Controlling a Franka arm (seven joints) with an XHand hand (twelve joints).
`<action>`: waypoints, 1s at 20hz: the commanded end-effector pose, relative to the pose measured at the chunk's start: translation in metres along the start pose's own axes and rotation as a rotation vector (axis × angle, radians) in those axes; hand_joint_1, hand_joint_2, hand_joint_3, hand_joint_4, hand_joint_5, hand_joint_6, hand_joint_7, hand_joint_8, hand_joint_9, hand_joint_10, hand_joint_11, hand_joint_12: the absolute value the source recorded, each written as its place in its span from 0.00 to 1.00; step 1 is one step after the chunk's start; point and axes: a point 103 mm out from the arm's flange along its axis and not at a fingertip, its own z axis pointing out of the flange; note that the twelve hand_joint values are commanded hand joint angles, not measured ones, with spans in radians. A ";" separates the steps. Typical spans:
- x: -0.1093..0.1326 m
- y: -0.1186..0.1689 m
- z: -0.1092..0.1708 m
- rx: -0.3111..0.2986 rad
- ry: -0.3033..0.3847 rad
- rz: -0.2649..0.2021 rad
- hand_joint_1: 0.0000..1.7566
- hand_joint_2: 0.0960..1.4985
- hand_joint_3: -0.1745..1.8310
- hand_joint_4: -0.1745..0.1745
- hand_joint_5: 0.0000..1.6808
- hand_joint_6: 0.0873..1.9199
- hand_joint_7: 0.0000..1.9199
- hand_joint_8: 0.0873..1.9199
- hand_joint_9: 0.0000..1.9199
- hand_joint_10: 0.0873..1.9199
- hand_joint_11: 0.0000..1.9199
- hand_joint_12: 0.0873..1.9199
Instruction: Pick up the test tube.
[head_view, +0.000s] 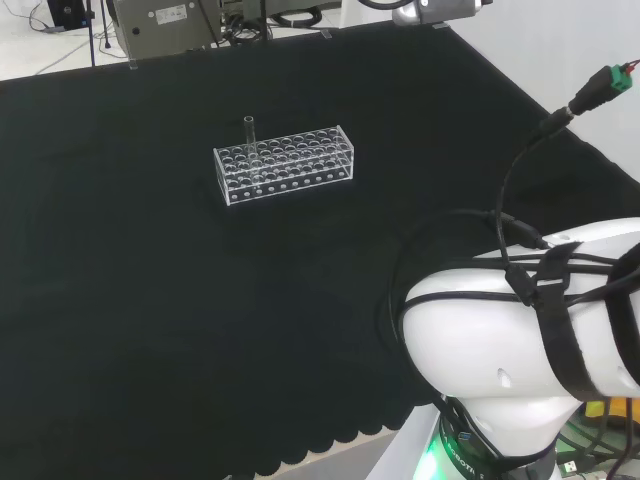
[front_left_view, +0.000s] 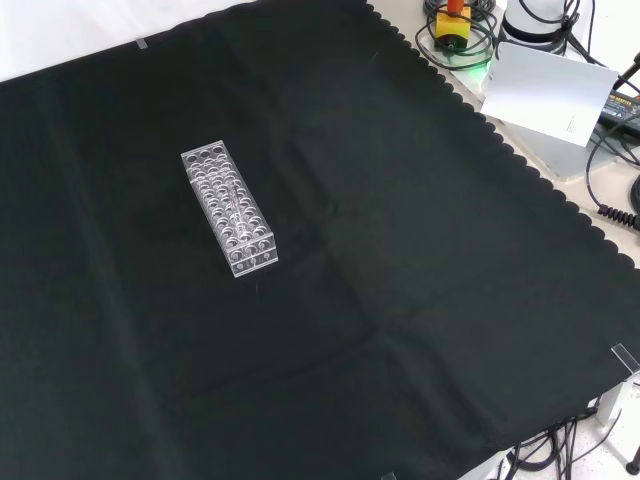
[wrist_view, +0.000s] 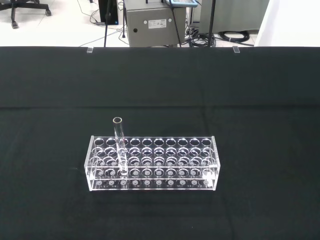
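Clear rack (head_view: 284, 163) of many round holes on black cloth (head_view: 150, 300), left of the white arm links (head_view: 520, 340) in the head view, well apart from them. Single clear test tube (head_view: 250, 135) upright in a hole near the rack's left end there, open mouth well above the top plate. From the wrist view, same test tube (wrist_view: 119, 145) in the rack (wrist_view: 155, 162), toward one end, nothing touching it. From the front, rack (front_left_view: 228, 209) lying slantwise on the cloth (front_left_view: 400, 300), tube hard to make out among the holes. State of the hand: not holding the tube, otherwise cannot tell
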 end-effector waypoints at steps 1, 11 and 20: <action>0.000 0.002 0.001 -0.008 -0.008 -0.003 0.37 0.49 0.38 0.36 0.04 0.00 0.00 0.21 0.00 0.29 0.00 0.65; 0.001 0.044 0.014 0.015 0.026 -0.049 0.36 0.54 0.32 0.35 0.05 0.00 0.00 0.25 0.00 0.32 0.00 0.70; 0.001 0.110 0.037 0.055 0.038 -0.100 0.40 0.54 0.31 0.27 0.11 0.00 0.04 0.41 0.02 0.48 0.00 0.81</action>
